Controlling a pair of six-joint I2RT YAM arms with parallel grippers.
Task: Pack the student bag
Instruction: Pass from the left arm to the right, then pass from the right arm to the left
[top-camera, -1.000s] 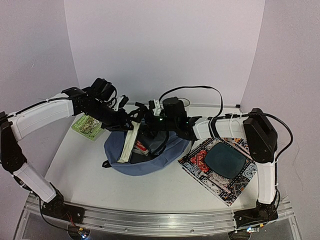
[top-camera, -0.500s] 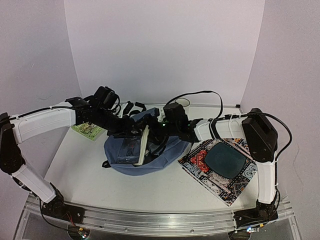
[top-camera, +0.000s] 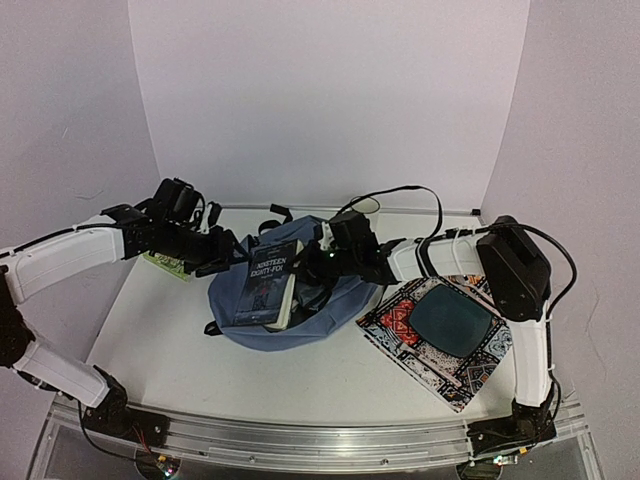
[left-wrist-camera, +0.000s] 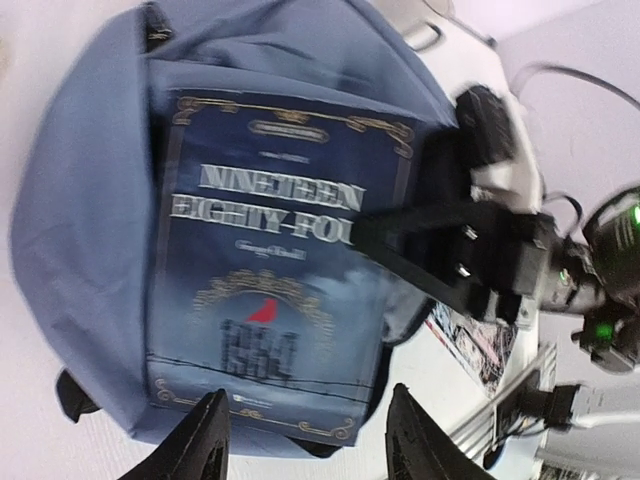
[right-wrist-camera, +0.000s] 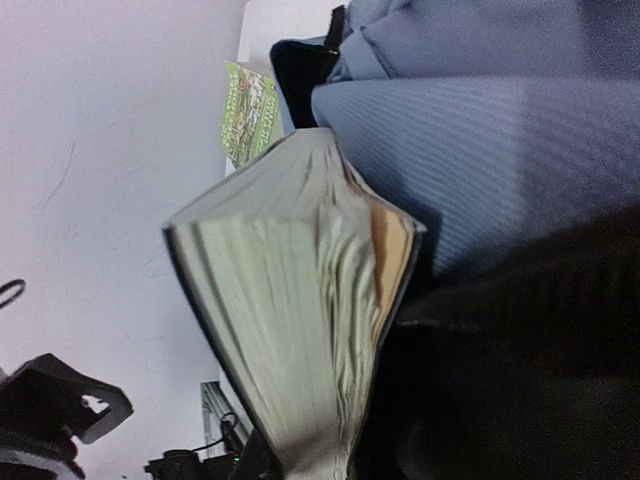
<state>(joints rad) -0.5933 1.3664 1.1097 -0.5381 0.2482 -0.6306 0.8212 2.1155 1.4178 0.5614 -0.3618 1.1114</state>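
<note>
**Book lying on the blue backpack, one arm at each side of it**

A slate-blue student bag (top-camera: 300, 318) sits slumped in the middle of a white table (top-camera: 330, 385), between the two arms. A dark blue hardback book (top-camera: 265, 285) lies face up on top of the bag, with white lettering reading "Nineteen Eighty-Four". Blue fabric shows around its upper and left edges. Whether any part of the book sits inside the bag's opening cannot be told.

The left gripper (left-wrist-camera: 305, 440) is just beside the book's edge, its fingers spread apart with nothing clamped between them.

The right gripper (left-wrist-camera: 370, 240) reaches in from the other side. Its two fingers are drawn close together, with the tips on the right edge of the cover. They pinch the book. That arm's own camera looks closely at the book's cream page edges, which fan slightly apart, with dark blur beside them.

Left of the bag, a green printed packet (top-camera: 165, 262) lies flat, partly hidden by the left arm. Right of the bag, a patterned cloth mat (top-camera: 395, 325) carries a dark teal rounded pad (top-camera: 450, 320).
</note>
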